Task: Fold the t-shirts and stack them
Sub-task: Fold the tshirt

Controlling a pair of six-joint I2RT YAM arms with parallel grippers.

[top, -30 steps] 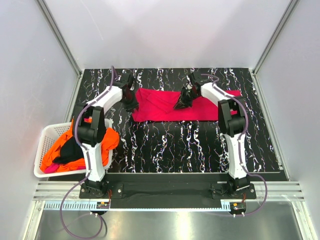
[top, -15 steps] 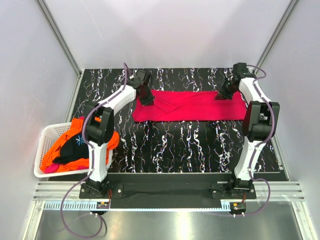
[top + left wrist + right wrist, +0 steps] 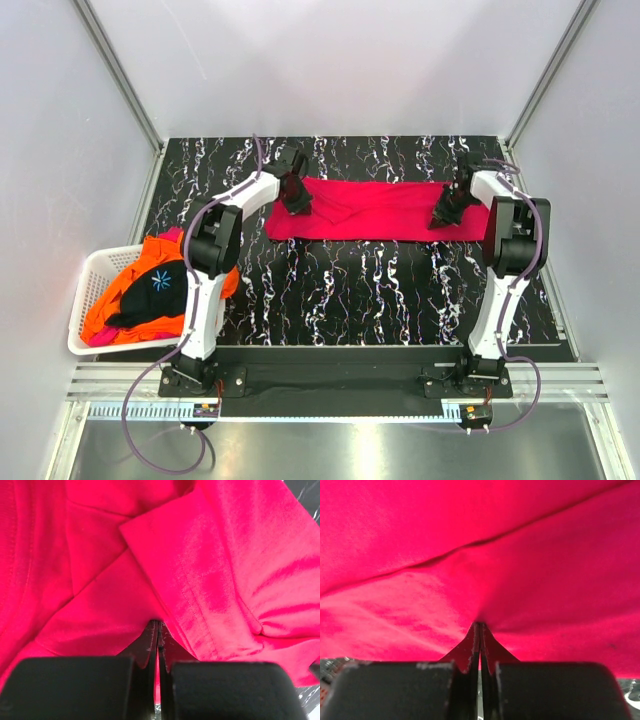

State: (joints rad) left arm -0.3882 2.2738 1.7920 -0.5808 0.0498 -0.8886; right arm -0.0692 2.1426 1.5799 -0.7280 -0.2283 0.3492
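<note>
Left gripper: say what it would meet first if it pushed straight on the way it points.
The magenta-red t-shirt. The left gripper has its fingers shut on nothing, and the same cloth fills the wrist view ahead; how soon the table follows is unclear.

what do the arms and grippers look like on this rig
Both the left arm and right arm have white link shells with bulky black joints. A thin purple-grey cable loops along each. The left gripper and right gripper are black, with flat matte fingers tapering to scuffed tips.
</note>
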